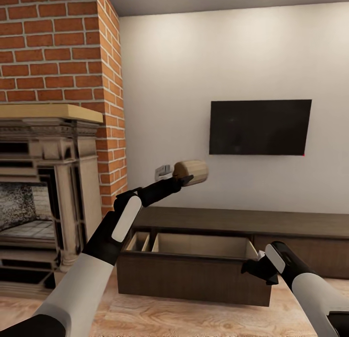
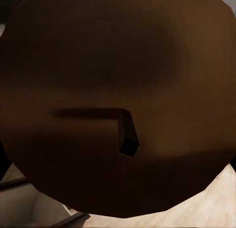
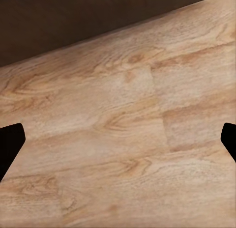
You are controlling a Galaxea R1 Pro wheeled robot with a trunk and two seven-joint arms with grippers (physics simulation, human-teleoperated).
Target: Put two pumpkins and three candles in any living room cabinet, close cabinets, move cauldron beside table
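Observation:
My left gripper [image 1: 185, 179] is shut on a tan stubby candle [image 1: 195, 171], held in the air above the left part of the long dark brown cabinet [image 1: 295, 224]. In the left wrist view the candle's round end [image 2: 98, 75] sits right before the camera, its small wick [image 2: 127, 134] sticking out. One wide drawer [image 1: 194, 278] of the cabinet is pulled out, pale and bare inside [image 1: 203, 245]. My right gripper [image 1: 255, 267] hangs open at the drawer's right front corner; its dark fingertips [image 3: 10, 144] stand wide apart over the wooden floor [image 3: 123, 139].
A stone fireplace [image 1: 43, 182] with a brick chimney [image 1: 58, 46] stands at the left. A black TV [image 1: 260, 127] hangs on the white wall above the cabinet, and a pale part of my left gripper sits just left of the candle. Light wooden floor [image 1: 194, 317] lies before the drawer.

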